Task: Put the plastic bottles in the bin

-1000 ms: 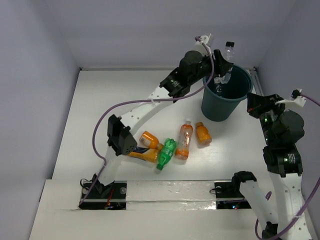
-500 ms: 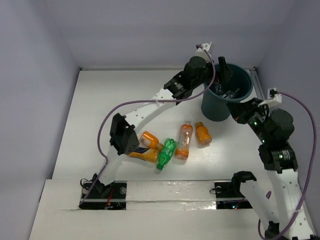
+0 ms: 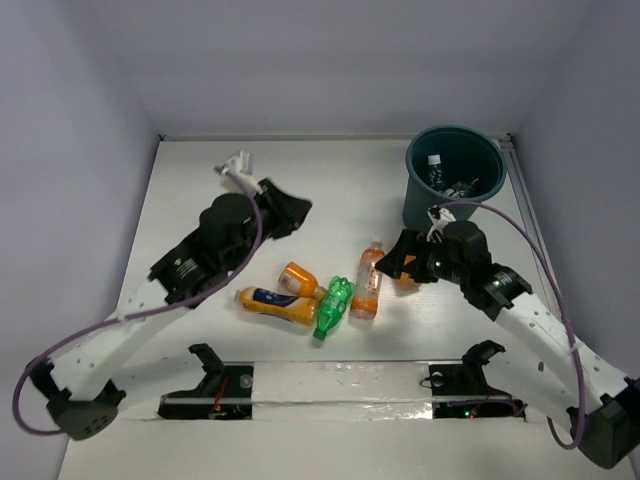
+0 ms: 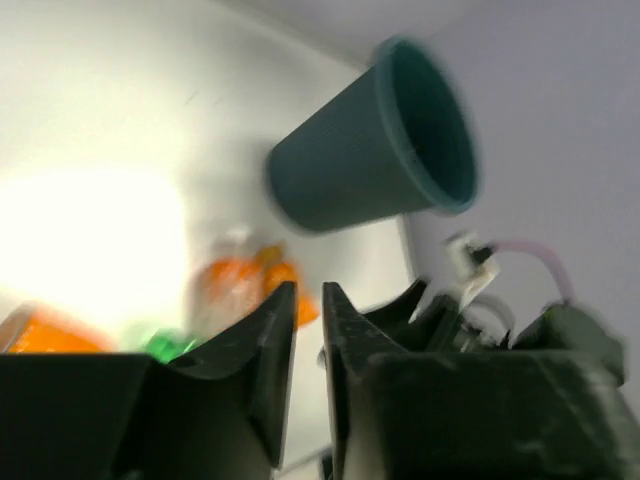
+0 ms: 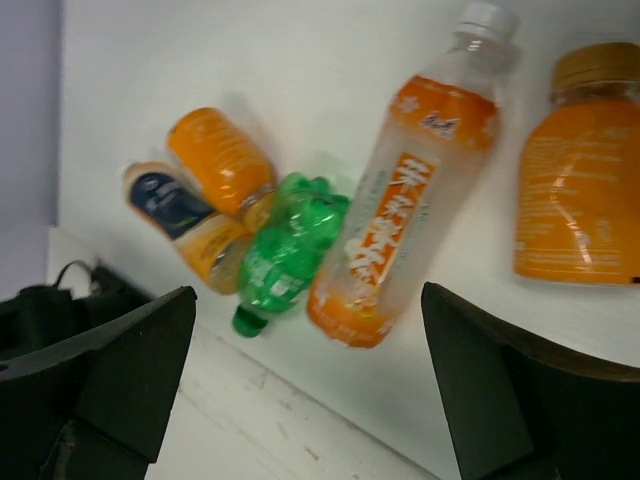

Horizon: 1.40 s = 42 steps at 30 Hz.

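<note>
The dark teal bin (image 3: 420,205) stands at the back right, with clear bottles (image 3: 436,166) lying inside it. Five bottles lie mid-table: an orange one with a dark blue label (image 3: 268,303), a stubby orange one (image 3: 298,279), a green one (image 3: 333,307), a tall orange one (image 3: 369,282), and a second stubby orange one (image 5: 580,200). My right gripper (image 3: 400,262) hangs open just above the tall orange bottle (image 5: 400,200), its fingers wide apart and empty. My left gripper (image 3: 288,212) hovers behind the left-hand bottles, its jaws nearly together with nothing between them.
White walls close the table at the back and on both sides. The bin (image 4: 380,150) stands close to the right wall. A taped strip (image 3: 340,385) runs along the near edge between the arm bases.
The left arm swung back from over the bin to the table's left middle and closed its jaws; the clear bottle it held now lies in the bin. The right gripper dropped over the bottles and opened.
</note>
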Motion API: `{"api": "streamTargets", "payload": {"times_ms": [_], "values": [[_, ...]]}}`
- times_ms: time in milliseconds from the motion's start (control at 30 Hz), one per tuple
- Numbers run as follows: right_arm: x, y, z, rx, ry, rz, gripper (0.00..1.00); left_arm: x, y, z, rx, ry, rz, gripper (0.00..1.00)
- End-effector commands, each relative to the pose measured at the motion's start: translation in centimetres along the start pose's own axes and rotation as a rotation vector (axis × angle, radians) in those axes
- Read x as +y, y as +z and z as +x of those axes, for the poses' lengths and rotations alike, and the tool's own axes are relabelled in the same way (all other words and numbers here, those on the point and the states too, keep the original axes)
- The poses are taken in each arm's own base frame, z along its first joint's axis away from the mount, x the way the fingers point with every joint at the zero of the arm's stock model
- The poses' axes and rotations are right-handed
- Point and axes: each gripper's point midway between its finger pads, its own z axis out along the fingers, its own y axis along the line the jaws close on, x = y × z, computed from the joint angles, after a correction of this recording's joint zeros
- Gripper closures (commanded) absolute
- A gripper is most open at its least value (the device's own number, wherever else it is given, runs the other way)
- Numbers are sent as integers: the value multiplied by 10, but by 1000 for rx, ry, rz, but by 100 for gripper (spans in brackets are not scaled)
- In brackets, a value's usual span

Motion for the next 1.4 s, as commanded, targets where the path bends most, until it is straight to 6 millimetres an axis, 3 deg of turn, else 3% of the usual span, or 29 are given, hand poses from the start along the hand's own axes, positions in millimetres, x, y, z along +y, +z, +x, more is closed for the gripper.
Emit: {"api": "streamTargets", "payload": {"times_ms": [0,33,100,133,200,233,267,300,367,400,500,567,700,900,1033,1067,1100,1267,1367], "values": [[-6,23,-11,-43,0,53,0,75,-30,45,102,-142,-245,87],[-5,29,-7,-25,-11,61,0,99,-41,67,163,-150,-309,90],[-13,40,-10,-29,-16,115,0,109,-62,75,173,-261,-324,94],[-21,50,-5,-3,-8,145,0,126,-71,94,225,-282,-371,94],[-26,59,-6,-11,5,159,0,131,-85,102,236,-382,-371,94],[-32,65,-1,8,11,181,0,146,-91,118,269,-398,-415,91],[-32,69,1,14,14,183,0,149,-97,127,302,-426,-417,86],[-30,73,-2,7,13,178,0,150,-102,130,303,-476,-418,71],[-39,83,2,33,13,217,0,163,-112,146,351,-507,-456,56],[-40,87,4,43,7,226,0,166,-115,150,361,-519,-472,39],[-47,101,4,58,5,257,0,176,-125,158,381,-551,-516,12],[-47,108,3,59,8,259,0,181,-126,165,387,-581,-542,2],[-53,126,10,86,14,280,0,184,-120,180,414,-634,-537,1],[-61,141,12,83,16,313,4,204,-110,200,406,-668,-583,1],[-64,149,17,93,9,329,18,221,-100,211,367,-713,-607,1],[-66,150,19,97,12,335,27,223,-98,214,360,-724,-610,1],[-64,151,22,102,5,332,30,227,-97,216,355,-738,-614,1],[-55,139,11,65,-12,329,48,242,-86,223,290,-823,-616,1],[-39,122,-8,11,-24,304,49,248,-83,220,248,-837,-621,1]]}}
